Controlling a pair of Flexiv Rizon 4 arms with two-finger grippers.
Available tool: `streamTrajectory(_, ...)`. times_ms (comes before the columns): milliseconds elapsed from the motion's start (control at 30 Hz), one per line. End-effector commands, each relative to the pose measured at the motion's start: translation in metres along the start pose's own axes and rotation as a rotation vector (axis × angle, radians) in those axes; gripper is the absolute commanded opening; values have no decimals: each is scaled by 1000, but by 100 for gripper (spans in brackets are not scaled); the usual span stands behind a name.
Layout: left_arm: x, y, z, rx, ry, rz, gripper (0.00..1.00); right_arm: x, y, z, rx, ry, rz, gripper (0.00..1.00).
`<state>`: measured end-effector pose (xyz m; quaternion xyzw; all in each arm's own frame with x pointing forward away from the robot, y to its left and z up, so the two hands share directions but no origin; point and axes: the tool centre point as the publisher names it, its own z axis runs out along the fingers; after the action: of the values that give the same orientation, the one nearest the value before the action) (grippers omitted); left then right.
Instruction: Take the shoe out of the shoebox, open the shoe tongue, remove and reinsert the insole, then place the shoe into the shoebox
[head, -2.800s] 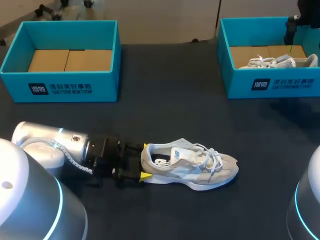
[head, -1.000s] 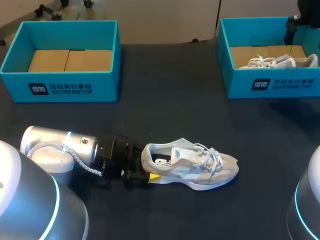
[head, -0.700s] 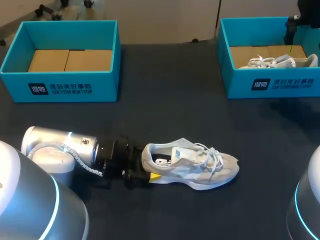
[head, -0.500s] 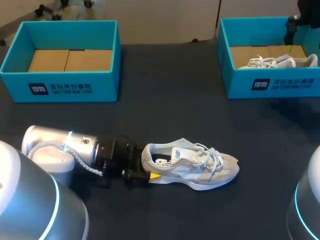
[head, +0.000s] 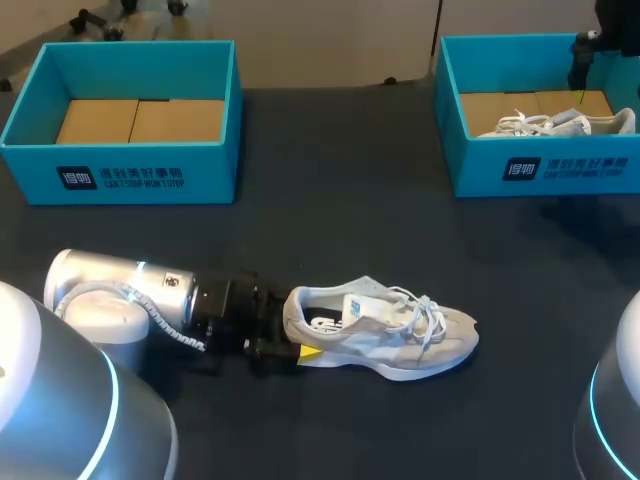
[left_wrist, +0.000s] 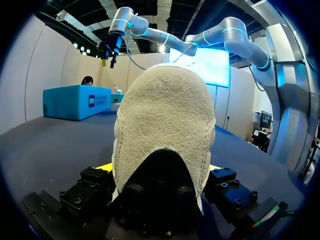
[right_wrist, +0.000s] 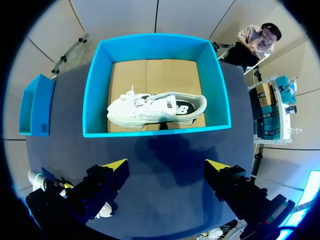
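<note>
Grips the shoe (head: 385, 335) by its heel with the left gripper (head: 298, 325), fingers set wide, yellow tips pressed to both flanks. From the left wrist, shows that heel as a rounded hump of nubby, towel-like cream fabric between the black finger blocks, with a smooth dark patch at its base. Reaches in low along the tabletop from the lower left of the head view on a silver arm with a black wrist.

Lies upright on its sole at lower middle, toe toward the right: pale grey suede and mesh, thick white sole, loose white laces, white tongue (head: 362, 310) raised, dark insole (head: 320, 322) inside the collar. Rests on a dark matte table (head: 350, 230).

Holds the right gripper (right_wrist: 166, 165) high over the table, fingers spread wide apart. Looks straight down from there, ahead of the tips, into the right box (right_wrist: 92, 90): teal rectangular walls, brown cardboard floor, and a second shoe (right_wrist: 155, 110), white, upright on its sole. Sits at upper right in the head view.

Matches it at upper left with a left box (head: 30, 175), same teal card and brown floor.
</note>
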<state>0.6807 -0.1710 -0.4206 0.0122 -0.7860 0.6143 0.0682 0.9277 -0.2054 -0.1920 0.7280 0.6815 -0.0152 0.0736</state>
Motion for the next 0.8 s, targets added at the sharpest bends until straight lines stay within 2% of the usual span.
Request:
streamTrajectory(33, -1, 1, 1, -4, 0, -1, 0, 9, 1, -5, -2, -12, 35, 100)
streamTrajectory(133, -1, 1, 1, -4, 0, -1, 0, 29, -5, -17, -12, -14, 70, 100)
streamTrajectory(300, -1, 1, 1, -4, 0, -1, 0, 68, -19, -34, 15, -33, 104, 100)
streamTrajectory(500, -1, 1, 1, -4, 0, -1, 0, 113, -45, -49, -15, -29, 108, 100)
streamTrajectory(800, -1, 1, 1, -4, 0, -1, 0, 169, -85, -56, -13, 1, 108, 100)
